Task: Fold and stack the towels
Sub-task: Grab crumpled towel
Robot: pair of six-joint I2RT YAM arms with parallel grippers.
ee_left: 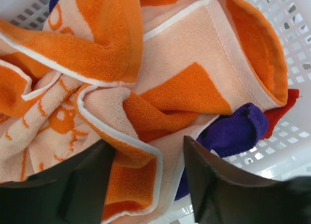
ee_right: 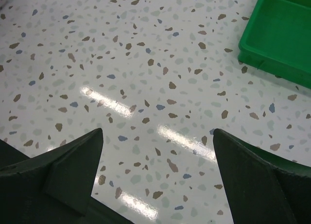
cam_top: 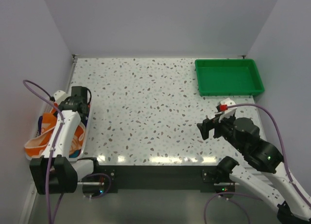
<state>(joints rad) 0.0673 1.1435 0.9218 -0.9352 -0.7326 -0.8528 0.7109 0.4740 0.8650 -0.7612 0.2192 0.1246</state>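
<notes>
Right now your left fingers [ee_left: 218,185] are down inside the white basket [ee_left: 291,44] at the left edge of the worktop [cam_top: 146,102]. They are spread apart, with a raised fold of the orange-and-white towel [ee_left: 184,59] standing between them. I can't see them pinching the cloth; the fold sits in the gap, close to the left-hand finger. That placement makes sense, because a ridge of terry gives both fingers something to bite where a flat patch would slip.

The towel lies crumpled on top of the heap, so it's the natural first pick. Under it a purple towel [ee_left: 233,131] pokes out beside a red one [ee_left: 282,112], both against the basket wall. They are near enough to your grip that a deep bite could drag the purple one along.

Your right fingers [ee_right: 252,185] are wide apart and hold nothing, hanging above the worktop near the green tray [cam_top: 228,77]. I'd judge they're parked there to take a corner once the towel comes across. No towel is on the worktop, so folding hasn't begun.
</notes>
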